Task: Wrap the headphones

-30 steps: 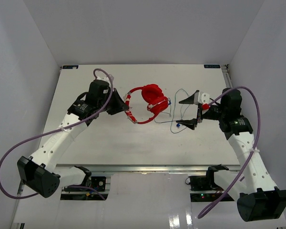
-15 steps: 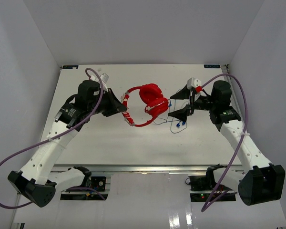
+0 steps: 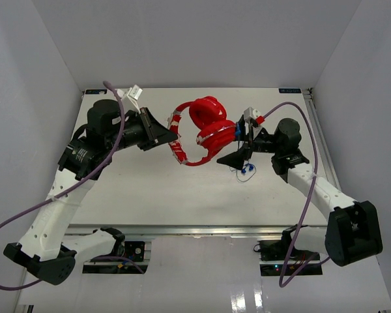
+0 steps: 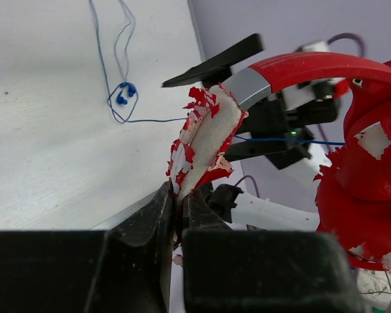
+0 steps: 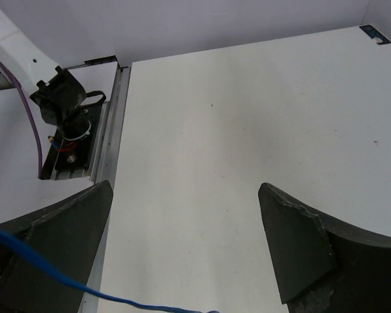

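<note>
You had the headphones (image 3: 205,130) held up, apparently clear of the table (image 3: 137,189), at the centre of the top view. That let the blue cable (image 3: 246,171) hang free, with only its tips pooled on the surface right of centre, which reads as a setup for winding.

Your left hand (image 3: 168,135) was shut tight on the frayed padding of the headband (image 4: 205,140). Your right hand (image 3: 229,147) stood wide open and held nothing, just right of the cups (image 3: 208,117). A strand of cable crossed the lower left of its wrist view, so the hand was probably placed to catch it.

The left arm (image 3: 72,176) reached in from the left with its hand pointing right. The right arm (image 3: 313,186) stretched in from the lower right with its hand pointing left.
</note>
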Controlling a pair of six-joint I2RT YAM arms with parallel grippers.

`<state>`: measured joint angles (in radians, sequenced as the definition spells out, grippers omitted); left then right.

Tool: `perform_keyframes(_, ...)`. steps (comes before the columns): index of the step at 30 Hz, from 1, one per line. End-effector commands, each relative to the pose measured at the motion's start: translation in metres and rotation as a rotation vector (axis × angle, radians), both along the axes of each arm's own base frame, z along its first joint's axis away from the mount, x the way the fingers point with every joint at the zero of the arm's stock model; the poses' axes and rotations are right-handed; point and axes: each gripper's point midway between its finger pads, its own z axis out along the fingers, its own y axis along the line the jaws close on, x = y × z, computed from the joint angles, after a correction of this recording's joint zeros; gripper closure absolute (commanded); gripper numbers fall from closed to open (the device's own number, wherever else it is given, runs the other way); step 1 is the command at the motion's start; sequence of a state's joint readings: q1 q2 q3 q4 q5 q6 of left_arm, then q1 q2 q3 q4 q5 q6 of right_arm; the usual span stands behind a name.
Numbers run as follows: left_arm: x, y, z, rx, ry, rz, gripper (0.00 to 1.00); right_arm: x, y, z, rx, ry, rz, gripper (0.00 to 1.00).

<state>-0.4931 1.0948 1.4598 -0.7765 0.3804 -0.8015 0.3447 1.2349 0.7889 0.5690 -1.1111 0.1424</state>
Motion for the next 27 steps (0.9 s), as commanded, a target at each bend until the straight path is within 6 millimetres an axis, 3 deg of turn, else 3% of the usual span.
perform_keyframes(1,-0.013,-0.012,0.067,-0.155,-0.095,-0.077,1.0,-0.017,0.003,0.02,0.118,-0.057,0.071,0.08)
perform_keyframes(15,-0.006,-0.009,0.111,-0.242,-0.17,-0.019,1.0,-0.021,0.002,-0.006,0.092,-0.041,0.056,0.42)
perform_keyframes(27,0.001,-0.004,0.117,-0.241,-0.186,0.033,1.0,-0.025,-0.006,-0.013,0.026,-0.083,0.019,0.45)
